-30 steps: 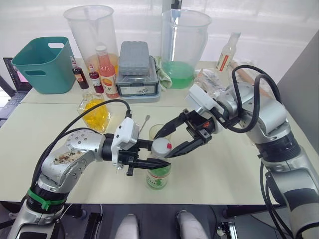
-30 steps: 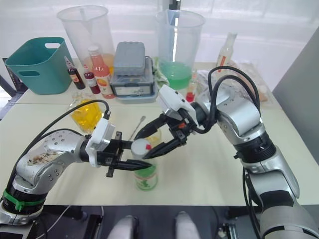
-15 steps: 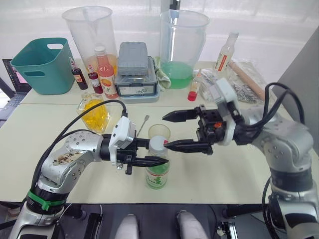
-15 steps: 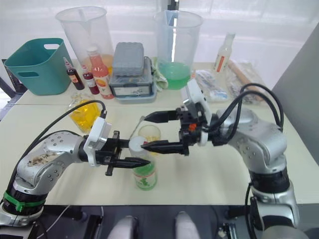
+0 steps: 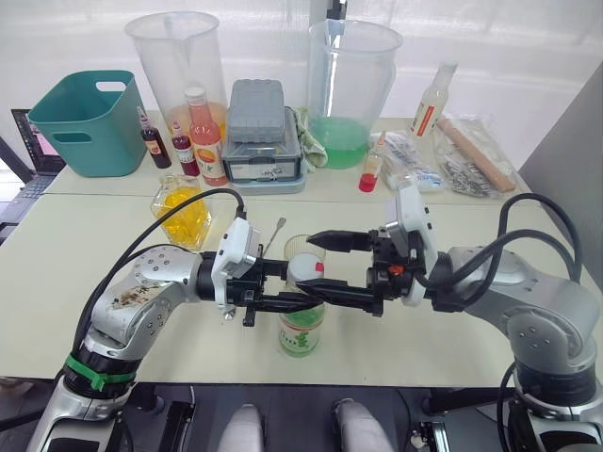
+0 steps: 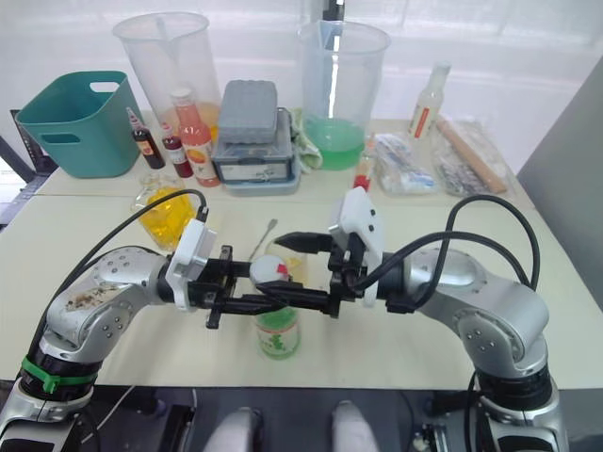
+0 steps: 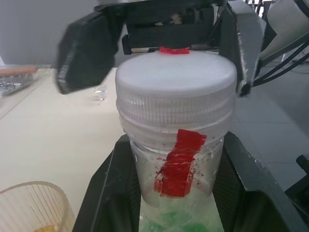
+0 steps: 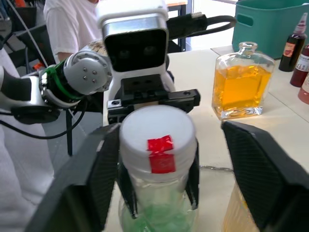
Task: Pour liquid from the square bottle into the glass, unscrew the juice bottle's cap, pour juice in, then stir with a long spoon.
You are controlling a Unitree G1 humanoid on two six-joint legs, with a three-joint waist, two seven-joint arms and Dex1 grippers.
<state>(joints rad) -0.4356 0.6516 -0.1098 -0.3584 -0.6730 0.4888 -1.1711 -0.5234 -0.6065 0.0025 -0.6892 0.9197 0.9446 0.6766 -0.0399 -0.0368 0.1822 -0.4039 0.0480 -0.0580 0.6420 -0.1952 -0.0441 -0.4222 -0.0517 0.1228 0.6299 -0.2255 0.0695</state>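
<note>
Fingers of your left gripper (image 5: pixel 283 287) clamp the juice bottle's (image 5: pixel 301 325) neck at the table's near edge while your right gripper (image 5: pixel 325 266) spreads around its cap (image 8: pixel 158 131): smooth, probably slippery plastic, so pinch the ribbed rim.

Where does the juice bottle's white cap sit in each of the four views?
Left eye view: cap at centre, in front of the glass.
Right eye view: cap left of centre.
Left wrist view: cap large, upper middle.
Right wrist view: cap centre.
Shared landmark: the red marking on the cap.
</note>
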